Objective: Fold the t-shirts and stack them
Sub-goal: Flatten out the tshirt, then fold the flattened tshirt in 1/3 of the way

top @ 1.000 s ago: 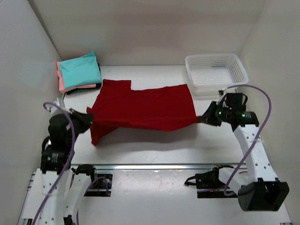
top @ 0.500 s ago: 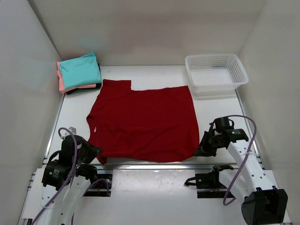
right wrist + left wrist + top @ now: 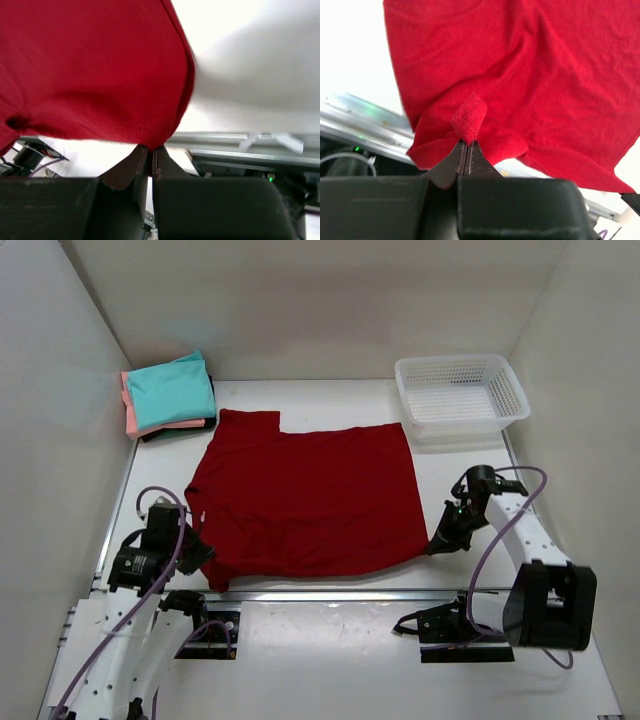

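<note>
Top external view: the dark red t-shirt (image 3: 305, 500) lies spread across the white desk (image 3: 470, 475), both near corners pinched. The left pincer (image 3: 466, 150) is clenched on a bunched corner; the right pincer (image 3: 151, 150) grips the hem's corner. A stack of folded shirts (image 3: 168, 398), teal on top, sits far left, with a white basket (image 3: 450, 360) far right.

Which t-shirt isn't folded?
The dark red t-shirt, spread flat mid-table, pinched by left gripper and right gripper. The teal t-shirt, salmon-pink t-shirt, dark t-shirt are folded, stacked far-left.
</note>
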